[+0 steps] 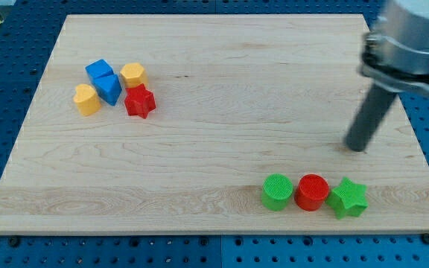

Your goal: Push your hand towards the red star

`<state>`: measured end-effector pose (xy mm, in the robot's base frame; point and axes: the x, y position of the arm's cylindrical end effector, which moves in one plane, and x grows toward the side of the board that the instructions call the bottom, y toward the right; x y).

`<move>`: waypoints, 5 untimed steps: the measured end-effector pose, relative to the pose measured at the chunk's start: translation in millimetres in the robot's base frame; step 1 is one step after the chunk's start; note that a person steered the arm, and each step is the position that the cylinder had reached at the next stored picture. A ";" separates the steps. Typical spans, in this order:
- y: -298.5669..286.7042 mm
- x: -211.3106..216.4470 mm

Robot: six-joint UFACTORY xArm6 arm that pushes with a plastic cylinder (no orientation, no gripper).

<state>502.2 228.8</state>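
The red star [140,101] lies on the wooden board at the view's upper left, in a cluster with two blue blocks [104,80], a yellow hexagon [133,74] and a yellow heart-like block [86,99]. My tip [357,147] rests on the board at the view's right, far from the red star. It stands just above the row of blocks at the view's bottom right, apart from them.
A green cylinder [278,192], a red cylinder [312,192] and a green star [348,198] stand in a row near the board's bottom edge at the right. The board [214,126] lies on a blue perforated table.
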 end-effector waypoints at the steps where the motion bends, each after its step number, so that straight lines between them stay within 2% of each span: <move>1: 23.8 0.0; 2: 3.4 -7.9; 3: -42.2 -32.7; 5: -130.2 -44.3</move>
<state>457.9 98.6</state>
